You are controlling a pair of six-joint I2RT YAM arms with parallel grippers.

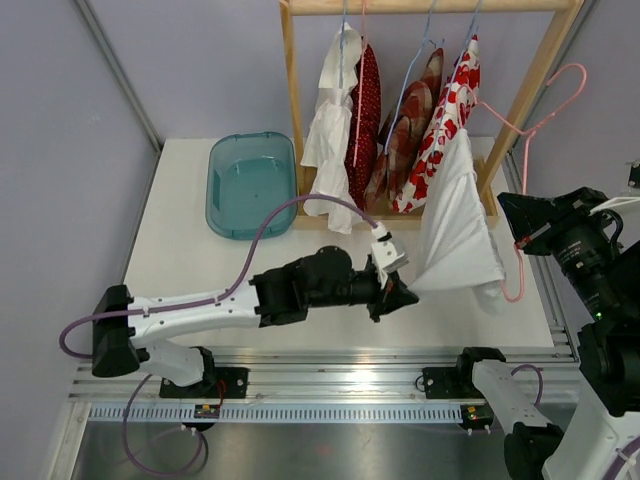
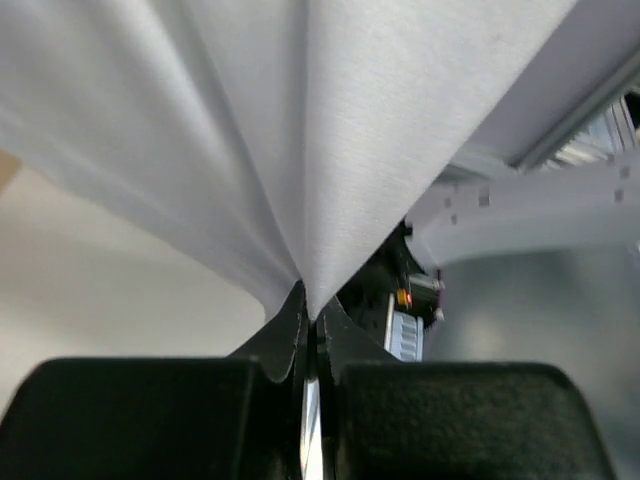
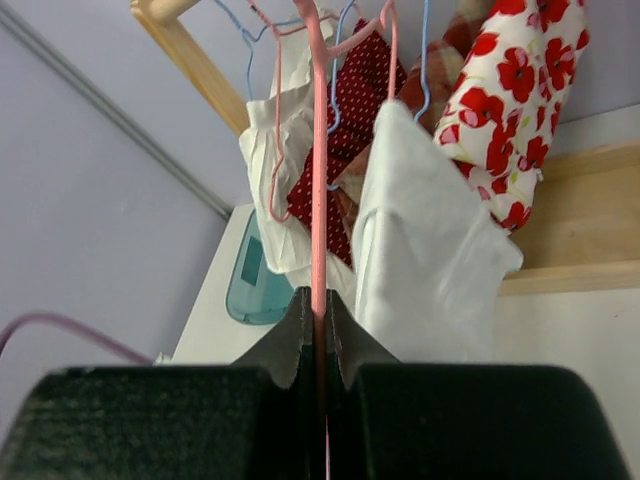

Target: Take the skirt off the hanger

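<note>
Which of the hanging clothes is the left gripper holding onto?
The plain white skirt at the right end of the rack: the left gripper pinches its lower corner, so it stretches sideways. The other white garment and the red-patterned ones hang loose, untouched.

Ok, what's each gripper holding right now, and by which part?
Left gripper pinches the white skirt at its lower corner; right gripper clamps the pink hanger on its wire.

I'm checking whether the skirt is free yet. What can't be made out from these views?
Top view: where the white skirt meets the pink hanger, hidden by the skirt's own folds.
Left wrist view: hanger and rack, blocked by skirt fabric above the left gripper.
Right wrist view: the hanger's gripped stretch, covered by the right gripper.
</note>
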